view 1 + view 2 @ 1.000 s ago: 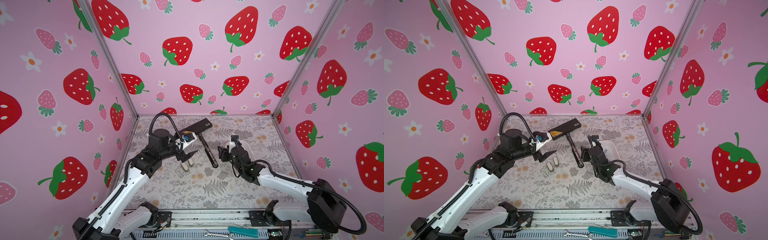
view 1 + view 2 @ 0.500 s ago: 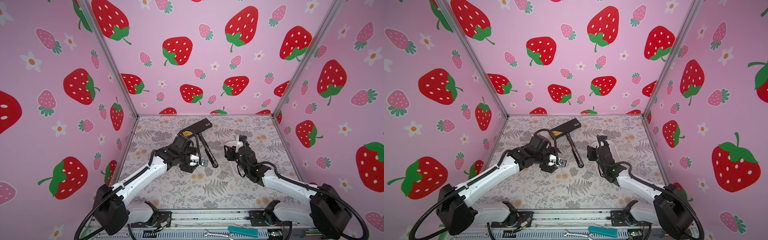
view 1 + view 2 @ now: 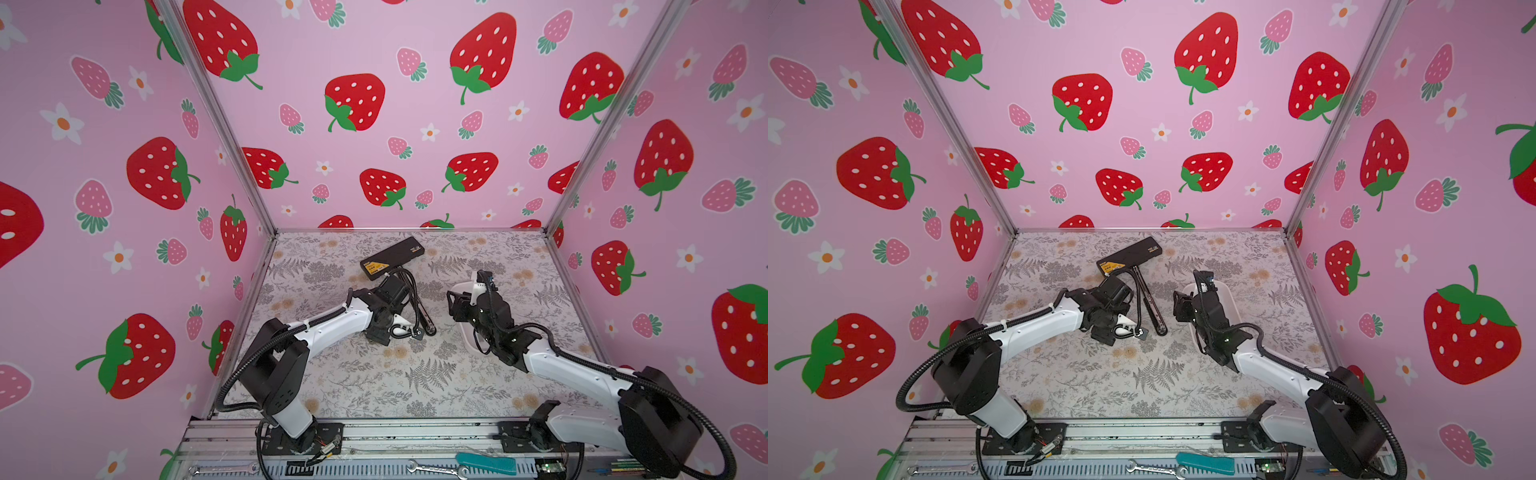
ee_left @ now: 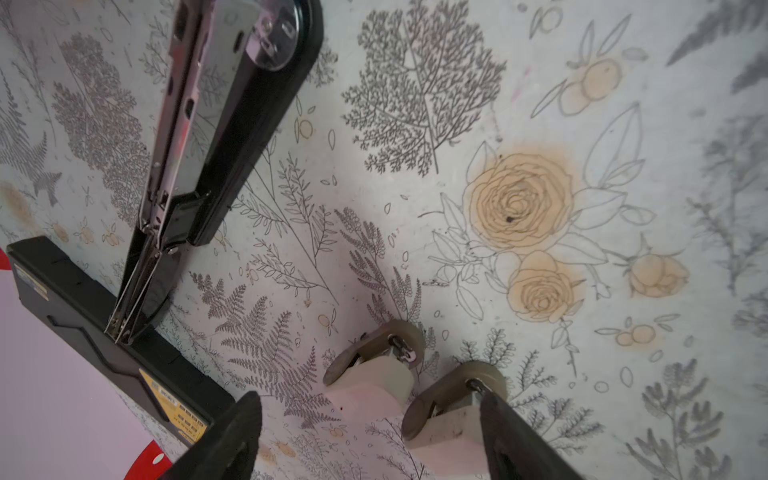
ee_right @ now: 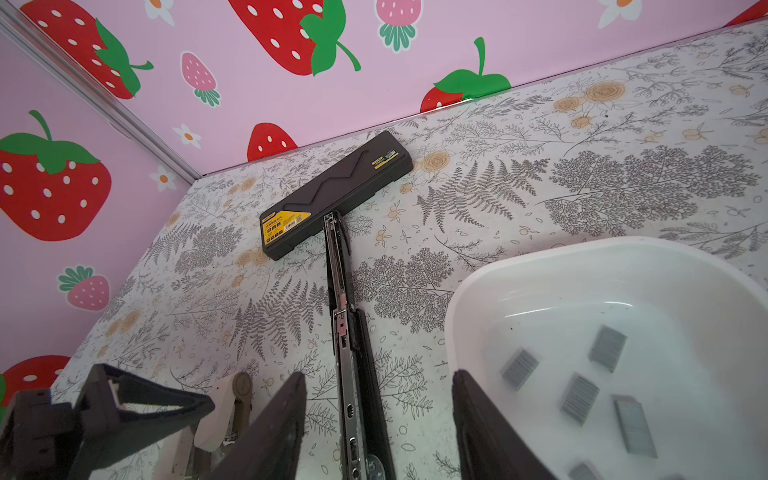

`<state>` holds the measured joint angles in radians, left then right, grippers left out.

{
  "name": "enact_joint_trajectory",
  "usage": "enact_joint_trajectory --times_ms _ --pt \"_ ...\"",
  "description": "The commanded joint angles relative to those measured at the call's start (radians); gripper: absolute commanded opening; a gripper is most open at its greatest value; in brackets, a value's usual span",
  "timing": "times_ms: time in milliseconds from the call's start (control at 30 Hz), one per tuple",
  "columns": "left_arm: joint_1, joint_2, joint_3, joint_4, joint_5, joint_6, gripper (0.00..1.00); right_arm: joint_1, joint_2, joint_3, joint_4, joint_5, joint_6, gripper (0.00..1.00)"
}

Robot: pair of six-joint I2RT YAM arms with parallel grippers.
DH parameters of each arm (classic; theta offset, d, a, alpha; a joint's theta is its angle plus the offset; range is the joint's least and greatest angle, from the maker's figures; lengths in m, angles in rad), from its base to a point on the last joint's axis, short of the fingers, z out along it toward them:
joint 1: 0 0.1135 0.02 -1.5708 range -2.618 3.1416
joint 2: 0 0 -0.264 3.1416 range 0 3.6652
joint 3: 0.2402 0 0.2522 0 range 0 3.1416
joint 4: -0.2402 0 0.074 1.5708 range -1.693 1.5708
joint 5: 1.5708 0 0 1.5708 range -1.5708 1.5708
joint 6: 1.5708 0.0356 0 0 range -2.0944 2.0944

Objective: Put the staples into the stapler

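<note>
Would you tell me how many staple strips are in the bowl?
5 strips, all in the bowl: four clustered, one cut by the frame edge; more may be hidden.

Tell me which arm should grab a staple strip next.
Right. The staples lie in the white bowl directly beside the right gripper, whose jaws stand open. The left gripper hangs on the other side of the stapler, away from the bowl.
</note>
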<state>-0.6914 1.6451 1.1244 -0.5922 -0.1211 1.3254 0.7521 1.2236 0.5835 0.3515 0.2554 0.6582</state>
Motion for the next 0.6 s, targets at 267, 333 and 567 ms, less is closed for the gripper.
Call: enact_joint_trajectory --times_ms 267,333,567 --pt "0.001 0.092 0.051 -0.051 -0.161 0.051 0.79 -0.004 0.049 0.005 0.039 -0.055 0.037 0.57" --pt "0.000 0.109 0.069 -0.071 -0.172 0.050 0.74 -0.004 0.051 0.006 0.038 -0.049 0.035 0.56" --pt "-0.006 0.149 0.115 -0.110 -0.173 0.062 0.66 -0.005 0.070 0.012 0.040 -0.058 0.038 0.56"
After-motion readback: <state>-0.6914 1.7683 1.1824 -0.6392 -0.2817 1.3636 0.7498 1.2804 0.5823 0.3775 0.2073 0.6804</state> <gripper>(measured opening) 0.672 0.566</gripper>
